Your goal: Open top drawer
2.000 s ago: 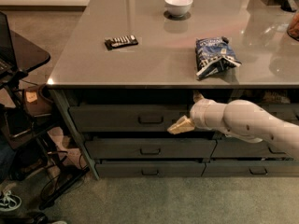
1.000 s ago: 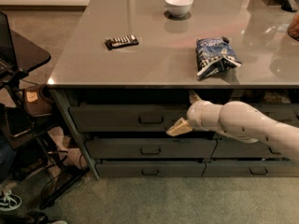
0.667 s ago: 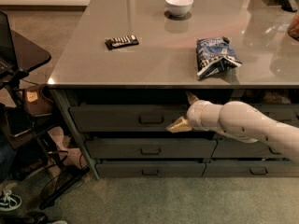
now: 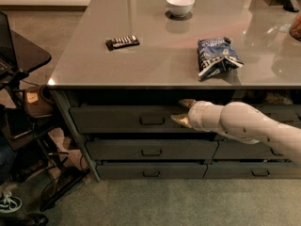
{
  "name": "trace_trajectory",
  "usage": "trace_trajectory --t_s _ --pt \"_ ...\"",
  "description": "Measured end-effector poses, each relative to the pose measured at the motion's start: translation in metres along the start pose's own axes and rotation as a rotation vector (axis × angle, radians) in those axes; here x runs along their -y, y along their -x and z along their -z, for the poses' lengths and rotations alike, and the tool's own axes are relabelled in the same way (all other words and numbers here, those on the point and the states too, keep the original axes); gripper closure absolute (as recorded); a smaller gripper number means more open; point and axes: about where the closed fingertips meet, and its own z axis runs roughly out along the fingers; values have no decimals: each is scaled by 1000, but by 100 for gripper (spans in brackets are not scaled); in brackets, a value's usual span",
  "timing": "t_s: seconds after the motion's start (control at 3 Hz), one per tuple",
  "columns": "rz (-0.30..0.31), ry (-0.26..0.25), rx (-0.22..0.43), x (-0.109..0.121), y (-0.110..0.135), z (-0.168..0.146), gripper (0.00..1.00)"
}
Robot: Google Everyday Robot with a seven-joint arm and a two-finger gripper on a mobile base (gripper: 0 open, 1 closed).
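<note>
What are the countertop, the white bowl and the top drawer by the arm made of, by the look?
White bowl: probably glazed ceramic, by its sheen. Countertop: smooth grey with a glossy finish, perhaps laminate or polished stone; it mirrors the bowl. Top drawer: matte dark grey, painted metal or wood, hard to tell. The gripper, open, sits just right of its handle.

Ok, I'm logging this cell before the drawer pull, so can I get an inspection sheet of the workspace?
Surface: grey countertop, glossy.
Job's things: top drawer looks shut or nearly so; its loop handle is not gripped.
Clutter: white bowl, dark bar-shaped item, blue snack bag.
Grippers: gripper open, at the drawer front to the right of the handle, upper finger near the panel's top edge.
Cables: what look like loose cables on the floor, left.
Surroundings: dark side table, shoe, lower drawers.
</note>
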Motion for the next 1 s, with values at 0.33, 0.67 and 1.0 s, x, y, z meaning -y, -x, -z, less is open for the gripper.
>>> trace_trajectory --t_s 0.33,0.67,1.0 --pt "0 0 0 0 0 0 80" --pt "-4 -4 11 -4 0 1 100" --pt "23 -34 22 -18 0 13 100"
